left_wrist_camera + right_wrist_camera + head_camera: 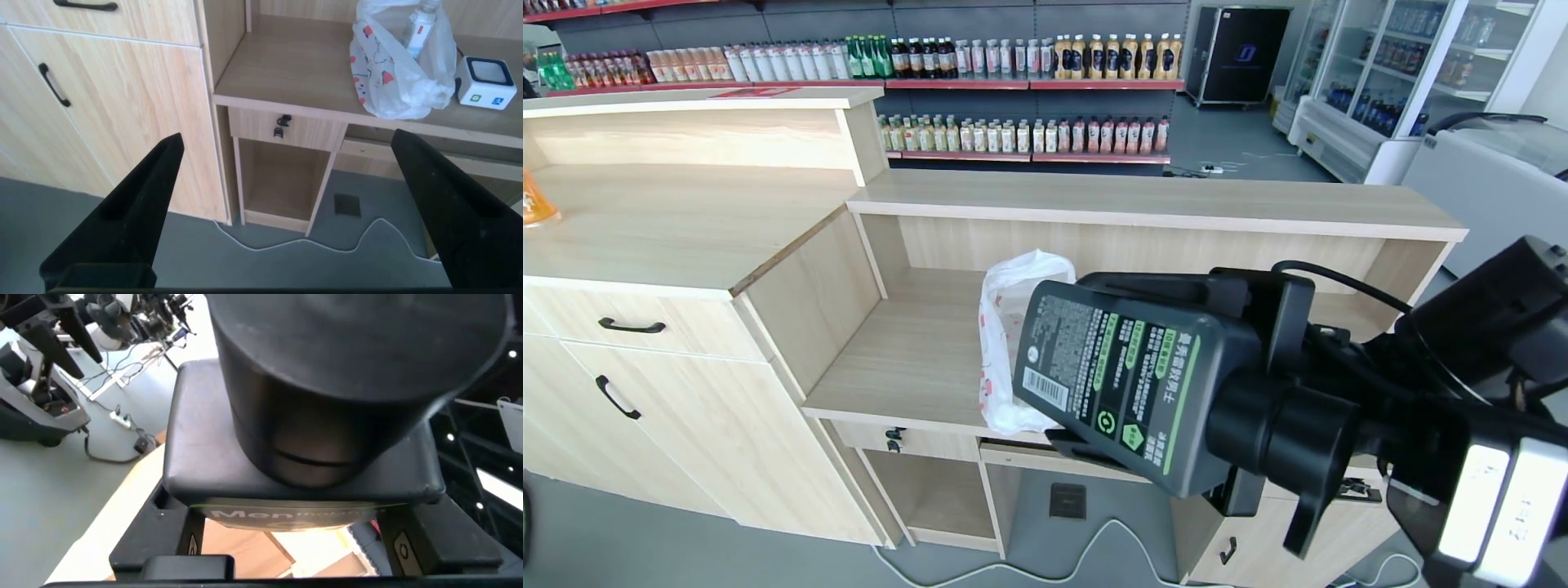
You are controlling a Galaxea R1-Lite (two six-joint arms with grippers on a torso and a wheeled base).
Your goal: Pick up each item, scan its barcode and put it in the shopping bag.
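A dark grey bottle (1127,376) with a black cap and a white barcode label lies sideways in my right gripper (1078,359), which is shut on it, one finger above and one below. It hangs in front of the lower counter, close to a white shopping bag (1013,327). Seen from the right wrist, the bottle's cap and shoulders (327,384) loom large. In the left wrist view, the bag (396,69) stands on the counter shelf with a white bottle (421,24) inside, and a small white scanner (485,82) sits beside it. My left gripper (288,143) is open, raised, in front of the counter.
The wooden counter (915,359) has a raised ledge (1160,204) behind and a taller cabinet (670,237) with black-handled drawers on the left. A white cable (327,245) trails on the floor. Drink shelves (1013,61) and glass-door fridges (1388,65) line the far wall.
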